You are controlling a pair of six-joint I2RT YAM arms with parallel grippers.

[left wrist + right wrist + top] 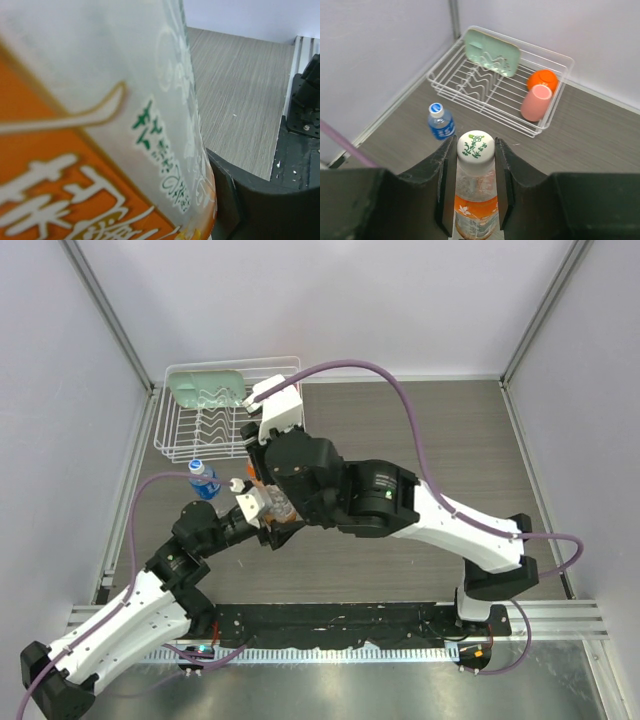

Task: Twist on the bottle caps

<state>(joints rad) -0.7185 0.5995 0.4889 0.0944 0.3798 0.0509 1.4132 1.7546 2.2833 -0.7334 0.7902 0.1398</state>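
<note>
Bottles numbered two, one on the counter (pixel 600 130) and one held in the air. One orange-drink bottle (pixel 476 210) was grasped around its body by the left claw (pixel 262 518), its label filling that wrist's view. One blue-label bottle (pixel 441 126) stood apart near the left wall, topped by one blue-and-white cap (pixel 436 108). The right claw (pixel 476 150) was clenched on the one white cap (pixel 476 142), printed in green, which sat on the orange-drink bottle's neck. Behind them, one wire dish rack (pixel 555 65) held one green tray (pixel 492 52), one orange cup (pixel 542 79) and one pink cup (pixel 535 104).
</note>
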